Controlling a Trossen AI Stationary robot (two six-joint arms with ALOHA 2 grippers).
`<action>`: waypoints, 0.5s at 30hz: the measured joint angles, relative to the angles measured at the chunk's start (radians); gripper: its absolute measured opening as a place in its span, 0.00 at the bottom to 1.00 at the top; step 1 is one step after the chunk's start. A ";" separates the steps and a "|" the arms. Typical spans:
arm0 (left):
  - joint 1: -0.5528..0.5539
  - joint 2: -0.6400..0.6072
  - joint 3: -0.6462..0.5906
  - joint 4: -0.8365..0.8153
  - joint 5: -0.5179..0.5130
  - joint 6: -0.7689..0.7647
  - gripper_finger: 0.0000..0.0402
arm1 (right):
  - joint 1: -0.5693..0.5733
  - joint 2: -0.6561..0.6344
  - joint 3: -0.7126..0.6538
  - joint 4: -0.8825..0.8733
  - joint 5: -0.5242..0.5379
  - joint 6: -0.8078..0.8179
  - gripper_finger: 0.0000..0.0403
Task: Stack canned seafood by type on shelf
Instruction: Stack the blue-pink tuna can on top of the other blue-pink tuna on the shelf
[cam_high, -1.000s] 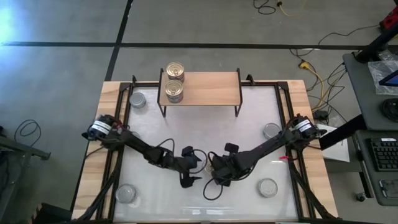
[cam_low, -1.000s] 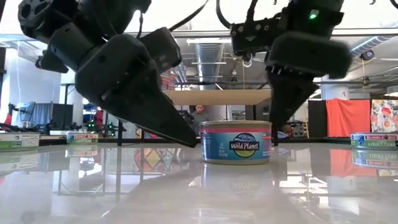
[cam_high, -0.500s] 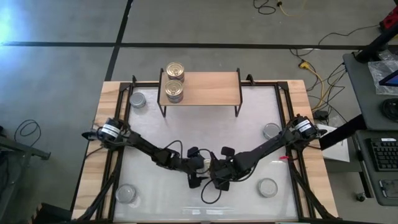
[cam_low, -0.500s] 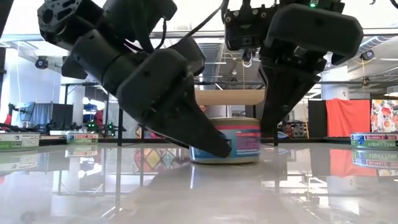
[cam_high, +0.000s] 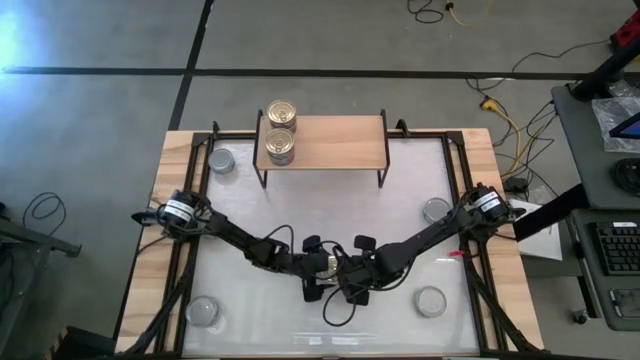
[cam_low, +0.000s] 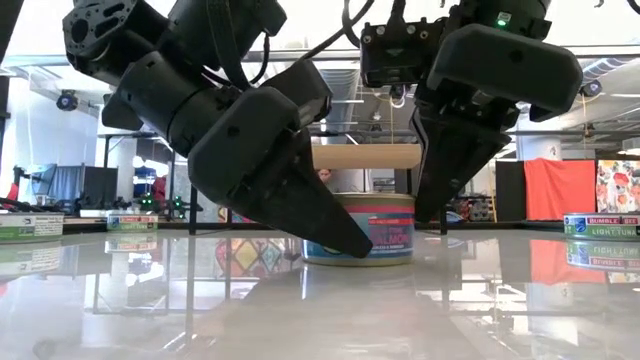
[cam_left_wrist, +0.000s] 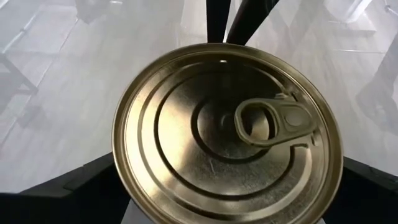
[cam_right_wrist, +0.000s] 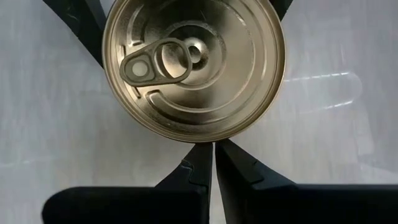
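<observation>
Both arms meet low over the near middle of the surface, and from overhead they cover the tin between them so that only part of its lid can be made out there. From table height it shows: a short gold-lidded tin with a blue and pink label standing on the glossy top, the left gripper slanting across its front and the right gripper coming down just at its right side. The left wrist camera shows that the left gripper's fingers stand wide apart on either side of the tin, not pressing it, with the ring pull plain on the lid. The right wrist camera shows the right gripper's fingers closed together, their tips right at the tin's rim; whether they touch it I can't tell. The overhead view shows the shelf at the far side, with two gold-lidded tins at its left end, and four silver-lidded tins scattered near the surface's corners.
</observation>
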 joint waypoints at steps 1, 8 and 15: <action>0.000 0.000 0.000 0.001 0.000 0.000 0.99 | 0.000 0.000 0.000 0.000 0.000 -0.003 0.03; 0.000 0.004 -0.031 0.073 -0.001 -0.004 0.95 | 0.000 0.000 0.000 0.004 0.003 -0.003 0.03; -0.002 0.005 -0.112 0.243 -0.034 0.027 0.98 | -0.002 0.000 0.000 0.012 0.014 0.002 0.03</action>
